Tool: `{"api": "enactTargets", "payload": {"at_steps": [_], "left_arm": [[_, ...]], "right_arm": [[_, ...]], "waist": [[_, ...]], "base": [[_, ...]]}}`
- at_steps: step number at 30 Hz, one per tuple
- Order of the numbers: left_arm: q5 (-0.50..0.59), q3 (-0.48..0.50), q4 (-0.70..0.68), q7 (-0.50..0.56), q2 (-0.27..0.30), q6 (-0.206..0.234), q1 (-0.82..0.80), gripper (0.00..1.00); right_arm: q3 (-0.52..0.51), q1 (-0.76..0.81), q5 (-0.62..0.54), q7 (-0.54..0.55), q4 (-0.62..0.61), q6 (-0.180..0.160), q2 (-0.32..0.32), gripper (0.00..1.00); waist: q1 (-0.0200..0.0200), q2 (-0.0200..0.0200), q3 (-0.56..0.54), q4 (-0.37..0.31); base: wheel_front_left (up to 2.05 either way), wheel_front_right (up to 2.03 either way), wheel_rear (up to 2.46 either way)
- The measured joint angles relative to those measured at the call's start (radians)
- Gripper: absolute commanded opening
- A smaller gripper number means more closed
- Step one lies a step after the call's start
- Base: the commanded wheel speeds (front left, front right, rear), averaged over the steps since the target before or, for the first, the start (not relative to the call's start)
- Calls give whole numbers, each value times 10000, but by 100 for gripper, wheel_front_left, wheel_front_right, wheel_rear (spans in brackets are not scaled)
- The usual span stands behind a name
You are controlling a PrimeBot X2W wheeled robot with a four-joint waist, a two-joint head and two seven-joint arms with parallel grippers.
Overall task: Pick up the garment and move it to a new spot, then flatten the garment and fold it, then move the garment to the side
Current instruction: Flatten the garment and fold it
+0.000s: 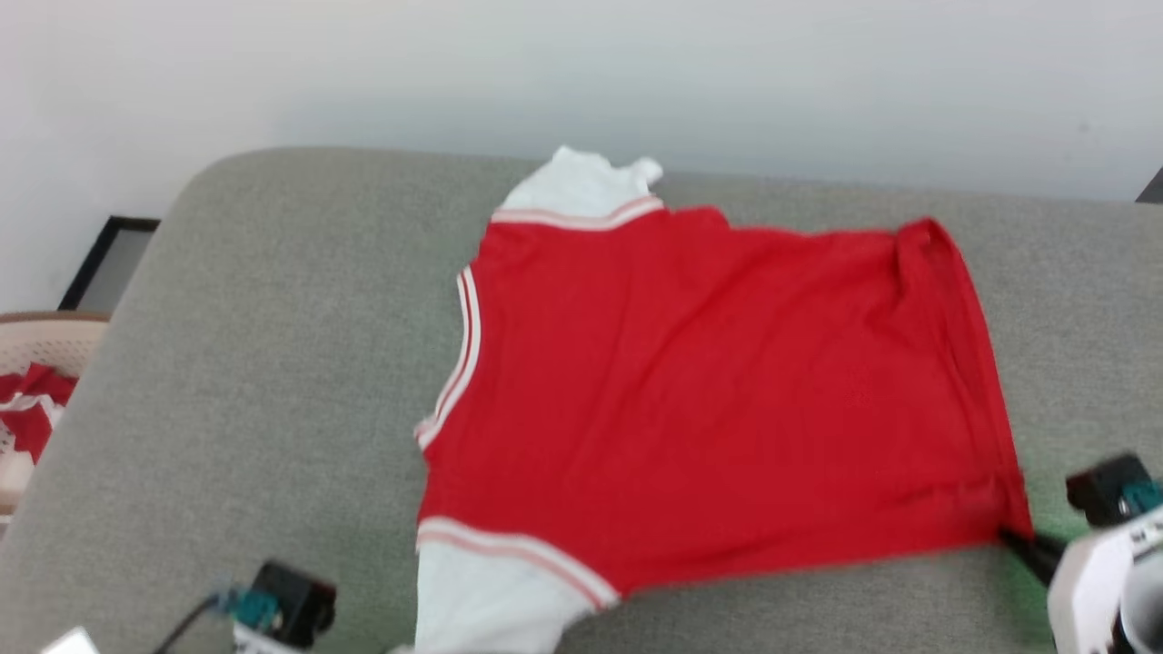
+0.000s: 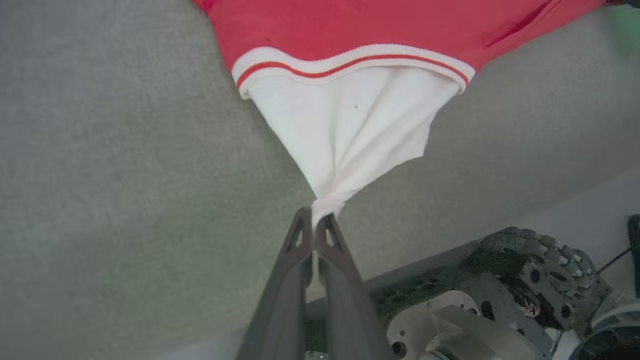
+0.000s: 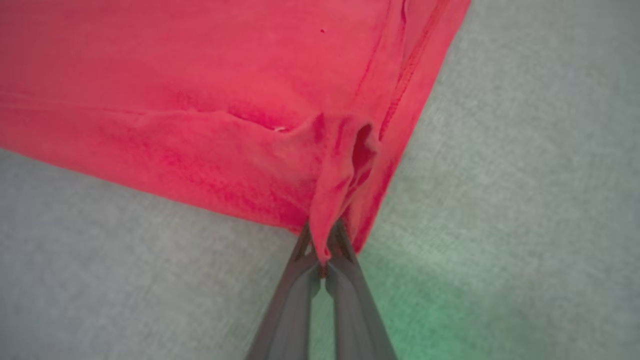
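Note:
The garment [image 1: 709, 391] lies spread across the grey table [image 1: 273, 363], red body up, one white sleeve [image 1: 581, 186] at the far edge and the other [image 1: 482, 590] at the near edge. In the left wrist view my left gripper [image 2: 315, 216] is shut on the bunched tip of the near white sleeve [image 2: 350, 130], pulling it into a taut cone. My right gripper [image 3: 324, 235] is shut on a pinched fold at the corner of the red hem [image 3: 340, 170]. Its dark fingers [image 1: 1022, 542] meet that corner in the head view.
A pale basket [image 1: 41, 345] holding red and white cloth stands off the table at the far left, with a dark frame [image 1: 109, 263] behind it on the floor. A white wall runs behind the table. The robot's base [image 2: 500, 305] sits below the table's near edge.

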Motion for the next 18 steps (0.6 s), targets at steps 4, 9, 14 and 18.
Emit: {"api": "enactTargets", "payload": {"at_steps": [4,9,14,18], "left_arm": [[-514,-67,-656,-71,272,594,880,0],[-802,-88,-1317,-161,577,1085,1390,0],[-564,205,-1795,4,1116,1267,963,0],[146,560,-2071,650,1569,1175,-168,0]], "right_arm": [[-280,1315,418,552,-1319,-2,-564,0],[-1058,2557,644,836,-2399,0,-928,0],[-2165,2840,403,1045,-3022,0,-788,0],[-2986,2692,-128,1469,-3521,0,-462,0]], "waist": [[0,0,-204,-40],[0,0,-181,-187],[0,0,-70,-401],[-1,0,74,-593]], "base": [[0,0,0],[0,0,0],[0,0,0],[0,0,0]]}}
